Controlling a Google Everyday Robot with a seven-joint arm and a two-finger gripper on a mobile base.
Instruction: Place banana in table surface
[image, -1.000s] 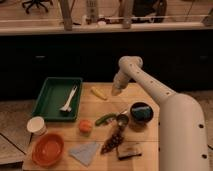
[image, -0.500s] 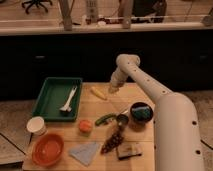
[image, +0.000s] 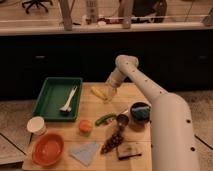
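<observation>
Wood tabletop (image: 67, 131), near edge crowded by orange bowl (image: 47, 148); farther back banana (image: 98, 92) lies on bare boards beside green tray (image: 38, 100), gripper (image: 109, 95) at its tray-far end, grip state not discernible: release low, withdraw straight up, avoid rolling it.

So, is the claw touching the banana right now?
Cannot tell. The camera view shows the claw overlapping one end of the banana on the table; neither contact nor a gap shows plainly.
</observation>
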